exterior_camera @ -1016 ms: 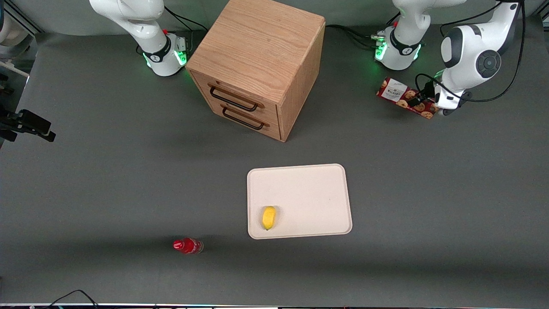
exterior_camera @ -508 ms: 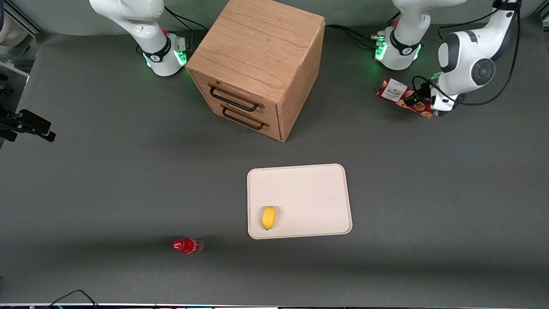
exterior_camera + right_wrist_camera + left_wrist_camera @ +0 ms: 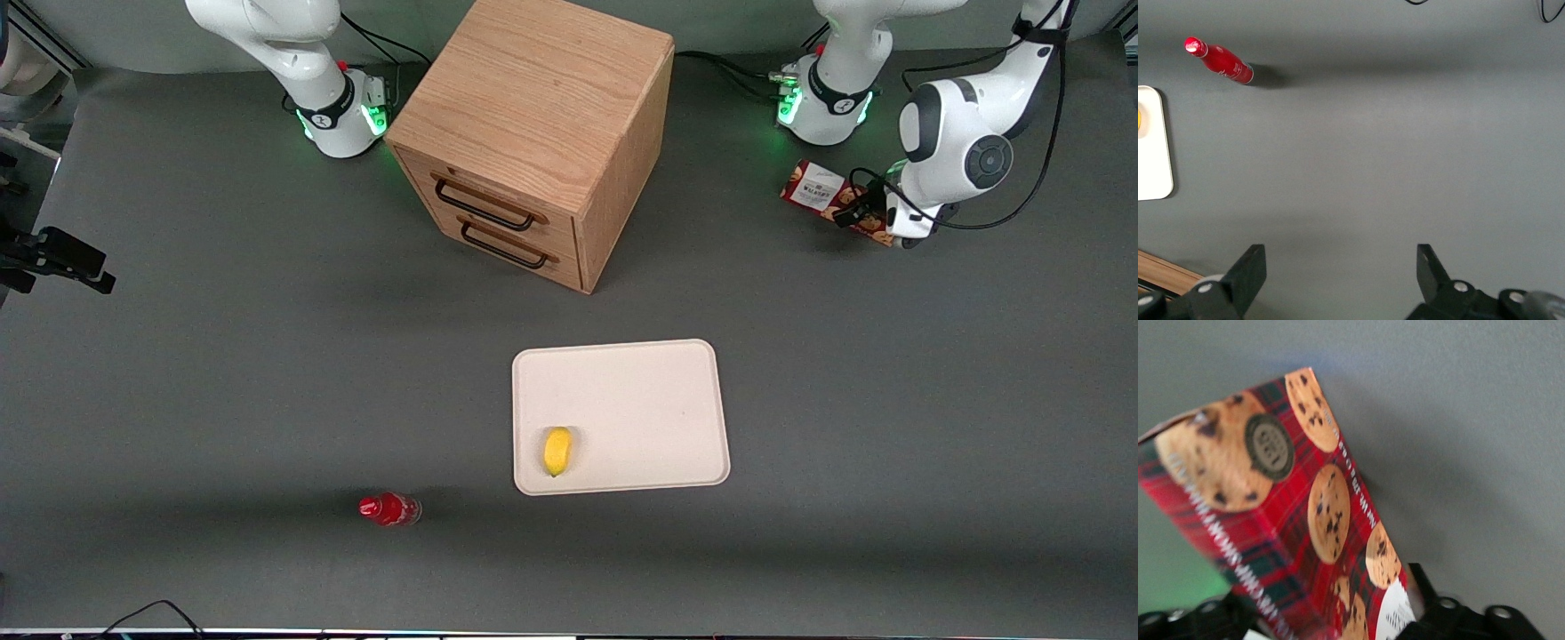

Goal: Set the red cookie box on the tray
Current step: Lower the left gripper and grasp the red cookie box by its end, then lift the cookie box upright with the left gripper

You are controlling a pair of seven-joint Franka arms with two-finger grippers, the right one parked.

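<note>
While far from the tray (image 3: 621, 416) — tool (image 3: 876, 224) clamped on red cookie box (image 3: 831, 203), near working arm's base.

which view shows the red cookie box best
The left wrist view: the red cookie box fills it, cookie print clear, held between the gripper's fingers. The front view shows the box small, near the working arm's base, partly covered by the gripper. The right wrist view does not show it.
</note>
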